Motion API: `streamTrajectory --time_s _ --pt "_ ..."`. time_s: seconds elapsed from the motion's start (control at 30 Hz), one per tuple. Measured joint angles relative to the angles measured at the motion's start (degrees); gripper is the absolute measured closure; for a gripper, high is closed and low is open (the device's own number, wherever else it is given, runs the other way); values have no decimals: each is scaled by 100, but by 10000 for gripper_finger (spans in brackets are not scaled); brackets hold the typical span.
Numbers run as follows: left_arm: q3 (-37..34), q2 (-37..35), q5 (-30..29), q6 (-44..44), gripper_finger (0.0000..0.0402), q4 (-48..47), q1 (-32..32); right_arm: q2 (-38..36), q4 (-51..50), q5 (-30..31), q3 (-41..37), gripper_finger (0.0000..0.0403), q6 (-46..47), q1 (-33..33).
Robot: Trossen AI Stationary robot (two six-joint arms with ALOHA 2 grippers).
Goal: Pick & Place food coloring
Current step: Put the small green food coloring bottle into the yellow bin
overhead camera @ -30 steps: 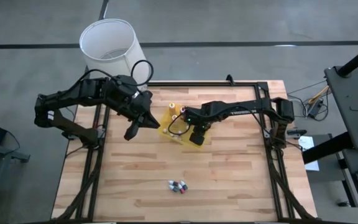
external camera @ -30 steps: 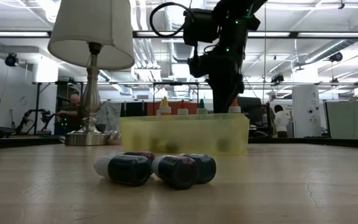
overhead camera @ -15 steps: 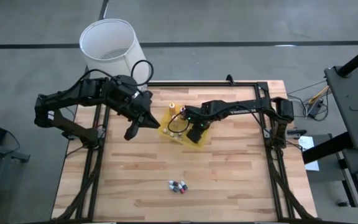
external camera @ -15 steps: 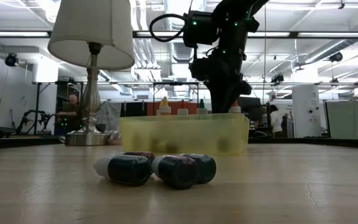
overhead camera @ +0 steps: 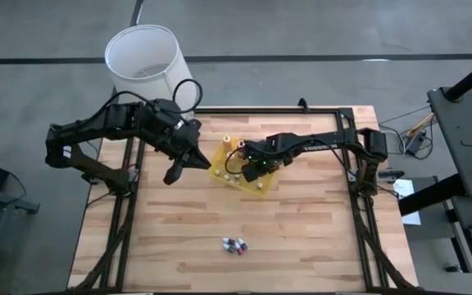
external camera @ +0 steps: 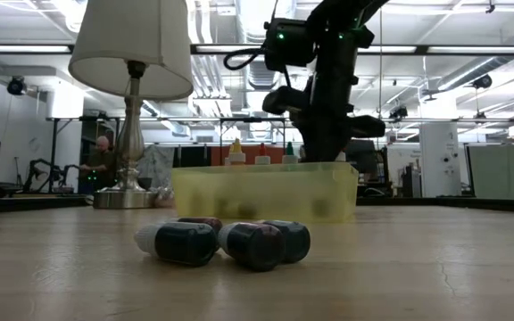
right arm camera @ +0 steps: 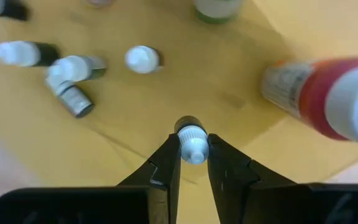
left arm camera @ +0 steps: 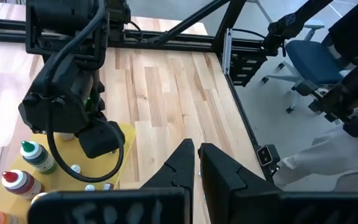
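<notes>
Vial (right arm camera: 193, 144) with white cap sits pinched in right gripper (right arm camera: 193, 163) over yellow tray (overhead camera: 256, 187) at frame centre; left gripper (left arm camera: 196, 163) closed, empty, left of it.

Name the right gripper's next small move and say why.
Probably open and let go. The right gripper is down in the yellow tray, its fingers shut on a small vial's white cap, with other vials and a red bottle close by.
</notes>
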Motion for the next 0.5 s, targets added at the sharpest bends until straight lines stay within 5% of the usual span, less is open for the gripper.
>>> streamTrajectory --time_s 0.5 --pt "1 1 -2 219 401 -1 0 0 208 107 -438 343 311 0"
